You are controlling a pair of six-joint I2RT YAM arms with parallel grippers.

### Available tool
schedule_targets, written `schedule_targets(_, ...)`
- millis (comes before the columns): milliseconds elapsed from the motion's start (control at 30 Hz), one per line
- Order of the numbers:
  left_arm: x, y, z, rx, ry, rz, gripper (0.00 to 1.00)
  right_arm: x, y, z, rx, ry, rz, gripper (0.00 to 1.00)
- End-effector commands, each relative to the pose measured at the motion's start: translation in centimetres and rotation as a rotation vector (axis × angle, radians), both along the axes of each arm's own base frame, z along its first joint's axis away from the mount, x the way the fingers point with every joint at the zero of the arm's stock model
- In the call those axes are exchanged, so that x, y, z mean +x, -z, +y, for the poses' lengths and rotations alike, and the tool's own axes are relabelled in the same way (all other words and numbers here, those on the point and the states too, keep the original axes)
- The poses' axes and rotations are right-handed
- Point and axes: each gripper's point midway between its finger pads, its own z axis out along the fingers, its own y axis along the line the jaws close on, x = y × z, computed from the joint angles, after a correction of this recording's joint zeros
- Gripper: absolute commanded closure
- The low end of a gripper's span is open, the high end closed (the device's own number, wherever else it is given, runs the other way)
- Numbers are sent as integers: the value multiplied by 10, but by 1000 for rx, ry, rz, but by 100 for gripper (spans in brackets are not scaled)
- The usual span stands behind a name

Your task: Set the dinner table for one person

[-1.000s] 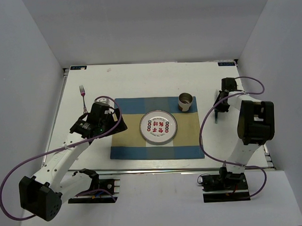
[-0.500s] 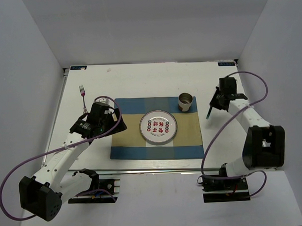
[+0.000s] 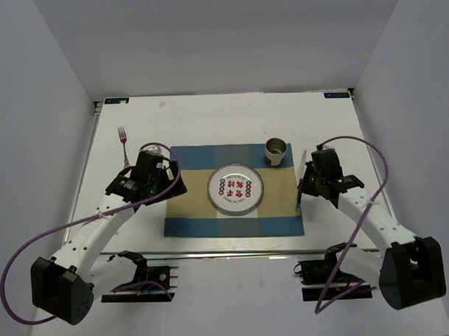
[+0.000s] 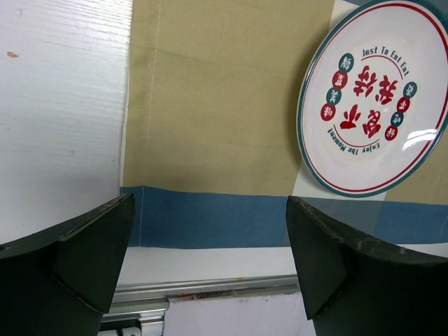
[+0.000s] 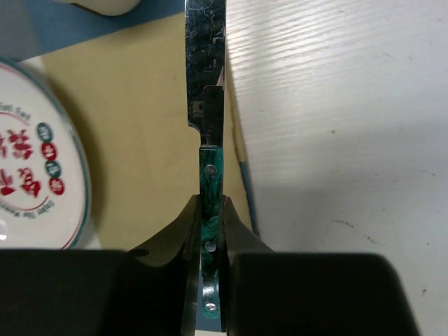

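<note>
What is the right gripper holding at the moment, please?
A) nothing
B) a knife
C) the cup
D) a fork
B: in the right wrist view the right gripper is clamped on the green handle of a knife, whose blade points out along the edge of the placemat.

Bare dinner table (image 3: 223, 120) is lying open across your upper frame. Plate (image 3: 235, 190) and cup (image 3: 275, 151) are blocking placemat (image 3: 189, 213) centre and upper right; fork (image 3: 124, 146) is sitting upper left. Right gripper (image 3: 305, 186), gripping a knife (image 5: 208, 105), is crowding the mat's right edge; left gripper (image 3: 172, 188) is covering its left.
</note>
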Motion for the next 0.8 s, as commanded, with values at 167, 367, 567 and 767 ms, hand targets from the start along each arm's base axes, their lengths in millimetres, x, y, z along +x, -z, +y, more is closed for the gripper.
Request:
schedule_targets(167,11,-20,3,18,-8,-42,2,-34,22,30,87,-103,35,100)
schedule_targets(367,7,-21,0,1,6,-57,2,-40,36,42,76,-162,62,100)
schedule_targets(567,3,-24,0,-7,10,-77,2,-38,37,49,59,-180,67,100)
schedule_targets(767,2,-24,-1,-10,16,-79,2,-35,43,57,32,-207,89,100)
